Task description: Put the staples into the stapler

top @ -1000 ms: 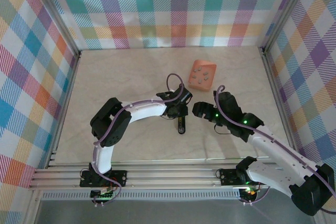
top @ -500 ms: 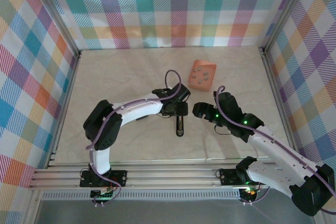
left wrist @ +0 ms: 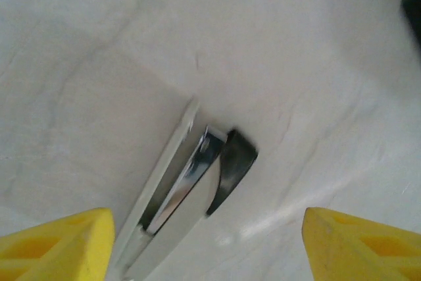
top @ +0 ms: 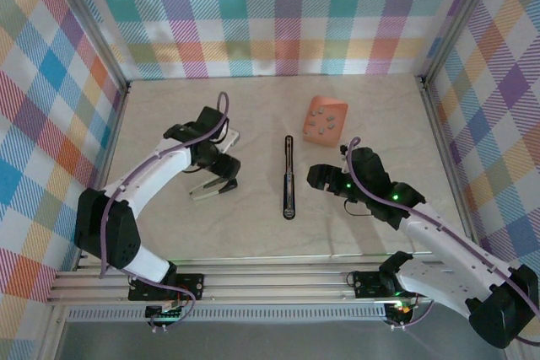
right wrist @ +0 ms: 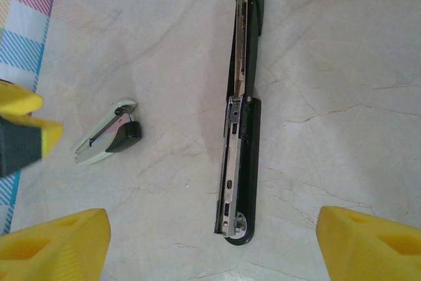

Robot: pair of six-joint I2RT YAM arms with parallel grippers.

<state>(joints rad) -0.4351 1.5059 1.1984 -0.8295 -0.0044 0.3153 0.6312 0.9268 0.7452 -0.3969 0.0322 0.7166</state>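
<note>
Long black stapler [top: 288, 176] — marbled table [top: 388, 120]

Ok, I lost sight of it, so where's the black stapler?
Top view: the black stapler lies opened flat mid-table, between the small white stapler on its left and the orange box up to its right.

The stapler [top: 288, 177] lies opened flat on the desk [top: 169, 115], between the left gripper [top: 221, 176] and the right gripper [top: 314, 177].

Left gripper [left wrist: 207, 245]: jaws spread wide — tilted downward.
Right gripper [right wrist: 214, 241]: jaws spread wide, pointing toward the left.
</note>
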